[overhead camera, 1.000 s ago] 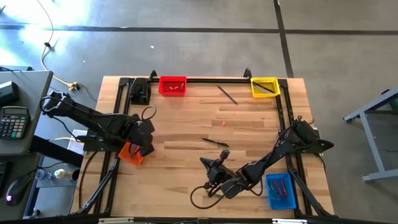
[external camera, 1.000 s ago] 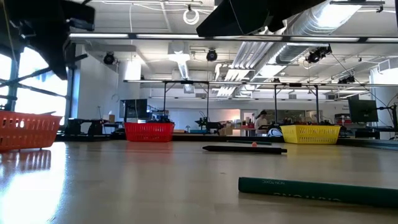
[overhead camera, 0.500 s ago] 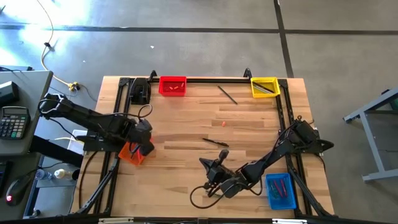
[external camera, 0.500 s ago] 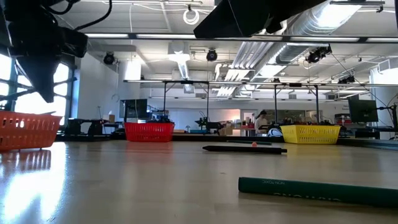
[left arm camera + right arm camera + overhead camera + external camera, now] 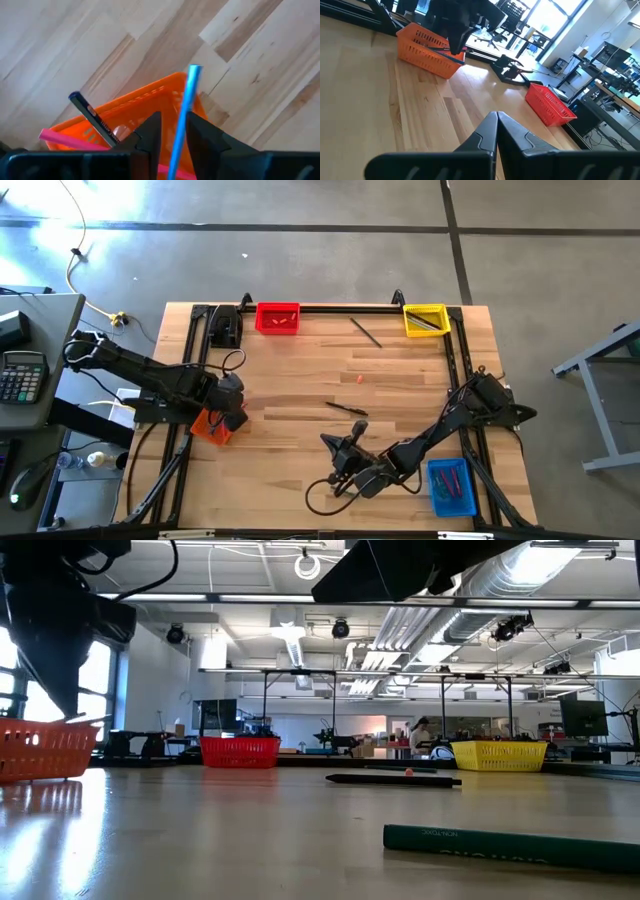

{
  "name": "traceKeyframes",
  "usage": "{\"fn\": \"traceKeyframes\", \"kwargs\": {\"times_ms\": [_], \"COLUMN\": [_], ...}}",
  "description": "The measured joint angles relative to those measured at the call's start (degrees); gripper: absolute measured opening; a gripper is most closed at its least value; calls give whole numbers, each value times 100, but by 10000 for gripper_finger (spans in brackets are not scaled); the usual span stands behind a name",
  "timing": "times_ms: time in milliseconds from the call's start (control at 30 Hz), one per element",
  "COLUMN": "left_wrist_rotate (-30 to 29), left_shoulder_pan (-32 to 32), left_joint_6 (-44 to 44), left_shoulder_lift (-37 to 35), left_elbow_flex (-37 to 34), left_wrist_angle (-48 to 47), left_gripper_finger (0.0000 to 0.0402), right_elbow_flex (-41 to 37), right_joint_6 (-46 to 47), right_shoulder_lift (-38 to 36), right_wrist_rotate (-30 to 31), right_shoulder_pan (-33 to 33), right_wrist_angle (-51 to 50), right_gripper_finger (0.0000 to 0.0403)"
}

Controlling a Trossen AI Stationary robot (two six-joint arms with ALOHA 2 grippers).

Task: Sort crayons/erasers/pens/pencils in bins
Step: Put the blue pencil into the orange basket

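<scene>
My left gripper (image 5: 229,412) hangs over the orange bin (image 5: 210,426) at the table's left edge, letting go of a blue pen (image 5: 186,105). A black pen (image 5: 92,120) and a pink pen (image 5: 70,139) lie in that bin. My right gripper (image 5: 336,443) is shut and empty above the near middle of the table. A black pen (image 5: 346,408), a small pink-orange eraser (image 5: 359,378) and a thin pencil (image 5: 365,332) lie on the table. A green pencil (image 5: 510,845) lies close to the low camera. My left gripper has the blue pen's shaft (image 5: 179,131) between its two fingers, which come from above. The pen runs along the fingers, and its free end (image 5: 194,69) sticks out past the fingertips over the orange bin's rim. The pen is lifted clear.
A red bin (image 5: 277,318) and a yellow bin (image 5: 425,319) stand at the far edge. A blue bin (image 5: 451,486) with red sticks stands at the near right. A black frame rail (image 5: 350,308) runs along the far edge.
My left gripper has come down toward the orange bin and a little toward the table's left edge, now letting go of the blue pen.
</scene>
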Motion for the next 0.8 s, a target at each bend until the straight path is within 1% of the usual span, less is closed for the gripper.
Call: {"fn": "traceKeyframes", "kwargs": {"times_ms": [167,300,433,500,667,733,800], "left_wrist_rotate": [-63,10,408,493,450,270,69], "left_shoulder_pan": [0,-66,-299,-375,-428,-428,-366], "left_joint_6": [406,1092,1588,1704,1792,1883,1979], "left_shoulder_lift": [2,0,153,353,1089,1316,1485], "left_elbow_flex": [353,727,678,602,468,468,468], "left_wrist_angle": [-60,113,879,968,903,920,909], "left_gripper_finger": [105,107,78,58,10,3,4], "right_elbow_flex": [0,0,0,0,-2,-2,-2], "right_joint_6": [2,0,-5,-5,14,28,28], "right_shoulder_lift": [-1,-2,-2,-1,-2,-2,-2], "right_wrist_rotate": [-50,-48,-48,-48,-92,-94,-94], "right_shoulder_pan": [0,0,0,0,0,0,-2], "right_wrist_angle": [-2,-2,-2,-3,-48,-61,-78], "right_gripper_finger": [0,0,0,0,0,0,0]}}
